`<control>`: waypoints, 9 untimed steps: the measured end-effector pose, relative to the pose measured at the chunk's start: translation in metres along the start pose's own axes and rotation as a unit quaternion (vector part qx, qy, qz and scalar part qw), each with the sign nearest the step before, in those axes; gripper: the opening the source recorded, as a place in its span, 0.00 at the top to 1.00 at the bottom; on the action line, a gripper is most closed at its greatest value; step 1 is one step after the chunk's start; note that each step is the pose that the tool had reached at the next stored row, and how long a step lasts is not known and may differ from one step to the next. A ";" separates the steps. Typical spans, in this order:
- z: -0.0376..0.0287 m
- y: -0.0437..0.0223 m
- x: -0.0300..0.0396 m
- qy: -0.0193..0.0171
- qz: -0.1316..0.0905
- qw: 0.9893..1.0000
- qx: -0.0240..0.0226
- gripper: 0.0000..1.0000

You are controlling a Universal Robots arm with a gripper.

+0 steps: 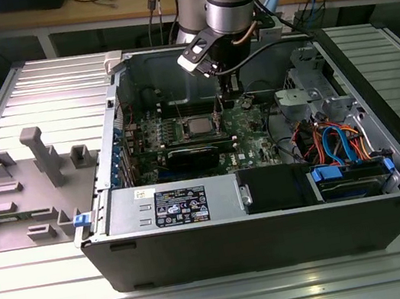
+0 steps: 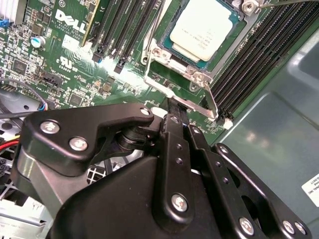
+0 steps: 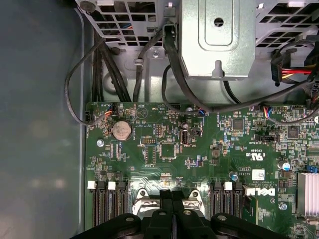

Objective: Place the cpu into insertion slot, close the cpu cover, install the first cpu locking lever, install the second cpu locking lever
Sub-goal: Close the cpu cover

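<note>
Apparently at the step of closing the cpu cover. Off to one side of the claw [image 2: 172,104], black memory slots [image 2: 112,30]. Straight ahead of its tips, cpu [image 2: 207,27] seated flat, cpu cover [image 2: 177,62] still open beside it. Right at the tips, raised cpu cover frame, not yet closed. Pinched together, clamping nothing. Calls for a steady push of the cover over and down onto the cpu.

Silver-grey cpu [image 2: 204,27]; green motherboard [image 3: 197,167]; black memory slots [image 2: 264,55]; blue cables [image 1: 329,146].
</note>
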State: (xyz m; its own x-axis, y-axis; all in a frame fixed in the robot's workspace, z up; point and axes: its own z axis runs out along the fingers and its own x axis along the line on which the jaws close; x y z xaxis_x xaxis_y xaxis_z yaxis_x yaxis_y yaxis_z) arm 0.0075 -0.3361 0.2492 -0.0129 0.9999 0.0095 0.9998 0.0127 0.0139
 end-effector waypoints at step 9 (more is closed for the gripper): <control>0.0000 -0.0023 0.0000 0.000 0.000 1.000 0.000 0.89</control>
State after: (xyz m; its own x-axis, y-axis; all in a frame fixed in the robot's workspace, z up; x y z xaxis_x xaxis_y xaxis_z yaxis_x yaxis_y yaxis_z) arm 0.0052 -0.3361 0.2492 -0.0129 0.9999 0.0094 0.9998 0.0128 0.0139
